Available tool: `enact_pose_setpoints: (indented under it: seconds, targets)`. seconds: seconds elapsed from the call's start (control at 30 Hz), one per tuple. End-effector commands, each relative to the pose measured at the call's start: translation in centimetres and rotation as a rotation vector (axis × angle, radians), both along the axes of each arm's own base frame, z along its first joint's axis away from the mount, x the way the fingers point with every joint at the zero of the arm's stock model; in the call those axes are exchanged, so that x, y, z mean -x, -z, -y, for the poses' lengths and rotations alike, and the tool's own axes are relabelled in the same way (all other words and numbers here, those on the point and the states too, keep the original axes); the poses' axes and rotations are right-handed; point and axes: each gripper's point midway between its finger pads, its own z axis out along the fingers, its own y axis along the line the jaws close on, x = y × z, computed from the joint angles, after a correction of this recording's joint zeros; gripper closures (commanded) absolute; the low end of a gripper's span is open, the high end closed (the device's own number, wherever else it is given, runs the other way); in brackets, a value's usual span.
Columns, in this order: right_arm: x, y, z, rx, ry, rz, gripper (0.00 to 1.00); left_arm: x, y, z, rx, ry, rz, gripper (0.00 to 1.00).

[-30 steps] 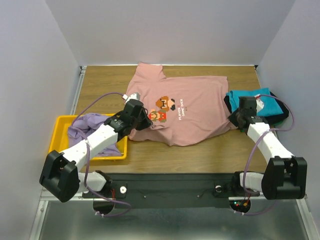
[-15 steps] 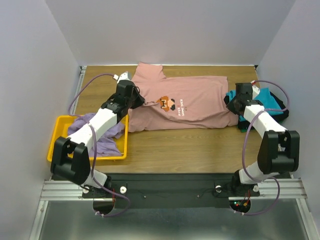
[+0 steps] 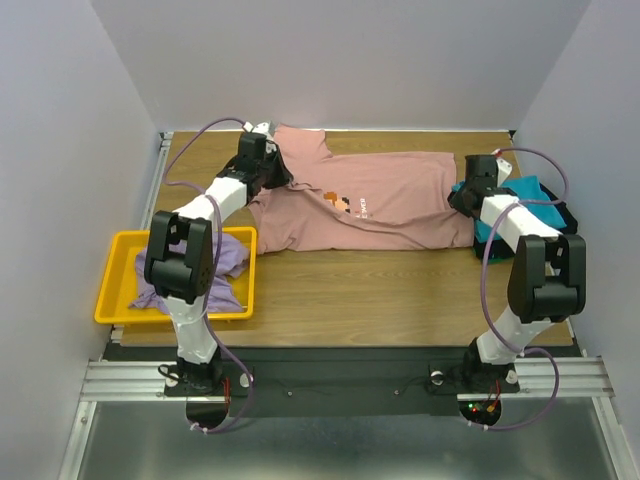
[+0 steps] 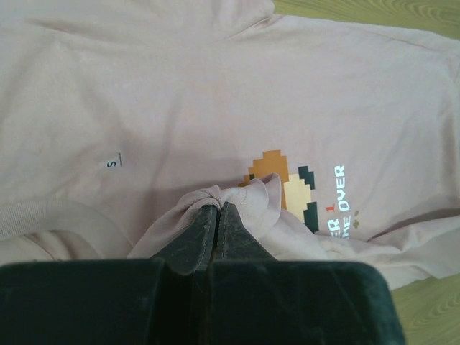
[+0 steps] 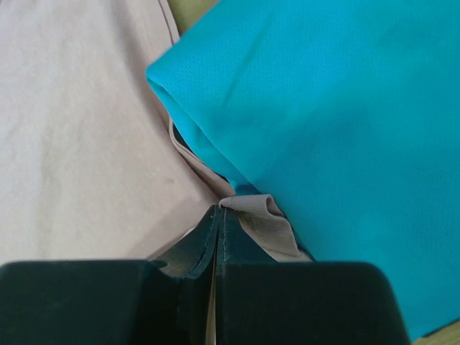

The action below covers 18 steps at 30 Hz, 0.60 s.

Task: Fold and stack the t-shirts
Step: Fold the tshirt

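The dusty pink t-shirt [image 3: 375,205] with a pixel-figure print lies across the back of the table, its near half folded up over the print. My left gripper [image 3: 275,178] is shut on a bunch of its cloth [image 4: 215,198] near the left sleeve. My right gripper [image 3: 462,198] is shut on the pink shirt's edge [image 5: 251,208] at its right side, against the folded teal t-shirt [image 3: 520,205]. The teal shirt [image 5: 323,93] lies on a black one [image 3: 568,222]. The lavender t-shirt [image 3: 200,262] is crumpled in the yellow bin.
The yellow bin [image 3: 120,300] stands at the left near edge. Walls close off the left, back and right sides. Bare wooden table [image 3: 380,290] lies in front of the pink shirt.
Both grippers have moved toward the back of the table with the pink shirt's near edge, folding it up over the print. The arms are now stretched further out.
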Motion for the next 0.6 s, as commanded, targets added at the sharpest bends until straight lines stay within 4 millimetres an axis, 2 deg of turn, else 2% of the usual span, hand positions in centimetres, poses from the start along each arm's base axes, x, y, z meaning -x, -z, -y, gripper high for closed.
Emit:
enact_pose_setpoints:
  seconds: [0.0,0.13,0.17,0.23,0.27,0.3,0.33,0.37,0.43,0.47,0.53,0.57]
  targets:
    - [-3.5,-3.2,0.3,0.036,-0.010,0.133,0.99,-2.5,-3.7,-0.1,0.010,0.067,0.128,1.00]
    - [-4.2,-2.8,-0.1,0.022,-0.027,0.137,0.99,-3.5,-2.5,-0.9,0.017,0.072,0.119,1.00]
    - [-4.5,-2.9,-0.1,0.022,-0.027,0.145,0.99,-4.0,-3.0,-0.7,0.024,0.078,0.129,1.00]
    - [-4.8,-3.0,-0.1,0.024,-0.034,0.160,0.99,-4.5,-2.4,-0.7,0.012,0.088,0.121,1.00]
    - [-4.9,-3.0,-0.2,0.025,-0.039,0.165,0.99,-4.8,-1.3,-0.7,0.006,0.088,0.102,1.00]
    - [-5.3,-3.0,-0.4,0.019,-0.056,0.177,0.99,-5.4,-1.8,-0.7,0.003,0.088,0.117,1.00]
    - [-5.4,-2.8,-0.5,0.017,-0.062,0.177,0.98,-5.8,-1.5,-0.8,0.000,0.081,0.113,0.99]
    - [-5.6,-2.8,-0.6,0.019,-0.069,0.176,0.97,-6.1,-0.4,-1.1,-0.008,0.073,0.086,0.99]
    - [-6.0,-2.2,-0.5,0.026,-0.071,0.171,0.96,-6.7,-0.3,-1.0,-0.008,0.075,0.087,0.96]
    - [-6.1,-2.1,-0.5,0.031,-0.073,0.168,0.95,-6.8,0.7,-1.1,-0.017,0.083,0.063,0.86]
    - [-6.3,-1.7,-0.4,0.032,-0.074,0.162,0.92,-7.2,0.6,-1.1,-0.026,0.085,0.066,0.66]
    - [-6.6,-1.9,-0.5,0.031,-0.079,0.167,0.87,-7.3,1.2,-1.1,-0.032,0.088,0.054,0.41]
